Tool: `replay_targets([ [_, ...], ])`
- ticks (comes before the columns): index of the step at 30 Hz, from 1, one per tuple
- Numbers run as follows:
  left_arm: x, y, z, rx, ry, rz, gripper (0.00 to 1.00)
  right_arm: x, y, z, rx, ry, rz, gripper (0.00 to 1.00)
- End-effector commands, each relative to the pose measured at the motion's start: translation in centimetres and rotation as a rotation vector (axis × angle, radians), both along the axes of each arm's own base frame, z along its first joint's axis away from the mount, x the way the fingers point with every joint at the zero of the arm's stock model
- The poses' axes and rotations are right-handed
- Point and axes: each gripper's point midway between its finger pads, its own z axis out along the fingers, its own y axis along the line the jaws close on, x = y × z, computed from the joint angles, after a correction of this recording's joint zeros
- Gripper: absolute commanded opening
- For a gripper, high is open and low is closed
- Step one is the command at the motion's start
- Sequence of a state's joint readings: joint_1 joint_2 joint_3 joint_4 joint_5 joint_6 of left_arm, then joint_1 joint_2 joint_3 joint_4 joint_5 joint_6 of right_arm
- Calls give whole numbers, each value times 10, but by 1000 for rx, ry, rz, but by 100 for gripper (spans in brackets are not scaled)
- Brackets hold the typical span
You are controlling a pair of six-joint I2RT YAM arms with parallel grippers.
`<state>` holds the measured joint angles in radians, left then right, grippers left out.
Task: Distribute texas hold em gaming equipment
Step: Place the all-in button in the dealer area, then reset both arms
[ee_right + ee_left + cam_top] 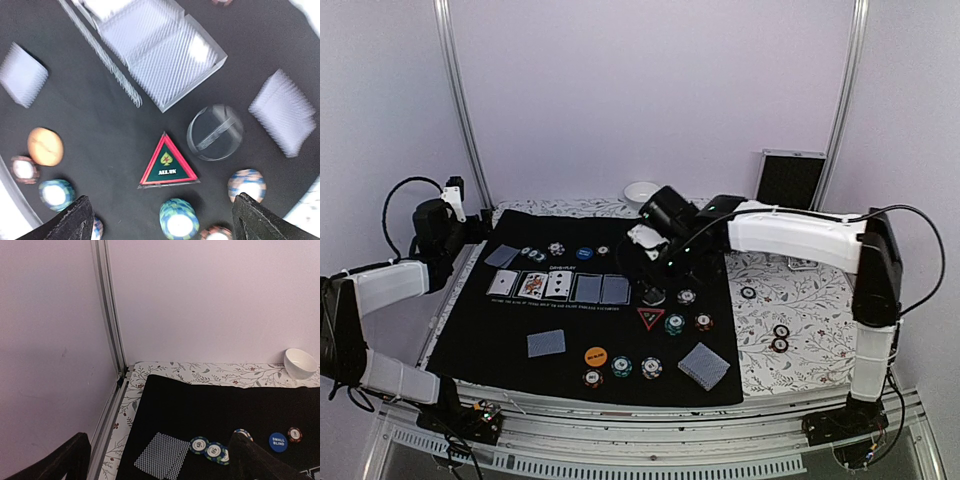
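The poker set lies spread on a black mat (470, 330). Face-up and face-down cards (560, 287) form a row, with a deck (704, 365) at the front right. My right gripper (162, 222) hangs open and empty above the red triangular marker (167, 164), a green chip stack (178, 218) and a clear round disc (215, 132). An orange disc (45, 146) lies to the left. My left gripper (155, 465) is open and empty, at the mat's left edge.
A small white bowl (641, 192) stands behind the mat. A black box (792, 178) leans at the back right. Dark chips (780, 337) lie on the flowered cloth right of the mat. Metal frame posts (107, 305) rise at the back corners.
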<state>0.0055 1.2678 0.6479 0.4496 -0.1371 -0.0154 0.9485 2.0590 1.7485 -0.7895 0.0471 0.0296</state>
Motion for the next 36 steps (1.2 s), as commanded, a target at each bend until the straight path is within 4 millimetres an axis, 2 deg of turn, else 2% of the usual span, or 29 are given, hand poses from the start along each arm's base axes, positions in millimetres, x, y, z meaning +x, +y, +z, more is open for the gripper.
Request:
replay_targets([
  [1, 0, 6, 16, 8, -36, 13, 98, 40, -45, 145, 300, -280, -113, 99],
  [3, 0, 6, 15, 9, -36, 16, 98, 63, -96, 163, 360, -369, -236, 99],
  [5, 0, 9, 13, 10, -38, 28, 98, 83, -156, 180, 429, -442, -380, 99],
  [8, 0, 13, 9, 2, -50, 53, 98, 91, -240, 200, 552, -561, -528, 99],
  [9, -1, 15, 7, -4, -58, 64, 98, 90, -268, 204, 572, -621, -589, 99],
  [13, -3, 21, 1, -5, -81, 95, 98, 70, -376, 194, 520, -898, -869, 99],
  [15, -3, 23, -5, 5, -82, 99, 98, 52, -409, 182, 509, -1011, -957, 99],
  [17, -3, 26, -13, 11, -74, 106, 98, 36, -433, 165, 515, -1077, -1027, 99],
  [19, -2, 28, -25, 10, -59, 100, 98, 26, -446, 146, 531, -1115, -1077, 99],
  [22, -5, 27, -37, 10, -64, 60, 98, 22, -447, 113, 550, -1120, -1086, 99],
  [25, -12, 30, -34, -8, -90, 58, 98, 25, -447, 86, 530, -1092, -1092, 99],
  [27, -20, 22, -30, -2, -124, 17, 98, 26, -446, 71, 517, -1078, -1079, 99],
  [31, -34, 17, -19, -6, -217, -6, 98, 35, -435, 69, 529, -1076, -999, 99],
  [33, -36, 11, -22, -37, -223, -39, 98, 44, -425, 71, 538, -1070, -931, 99],
  [34, -33, -1, -25, -34, -202, -107, 98, 48, -420, 71, 532, -1060, -903, 99],
  [36, -27, -26, -46, 4, -114, -206, 98, 53, -418, 70, 522, -1056, -880, 99],
])
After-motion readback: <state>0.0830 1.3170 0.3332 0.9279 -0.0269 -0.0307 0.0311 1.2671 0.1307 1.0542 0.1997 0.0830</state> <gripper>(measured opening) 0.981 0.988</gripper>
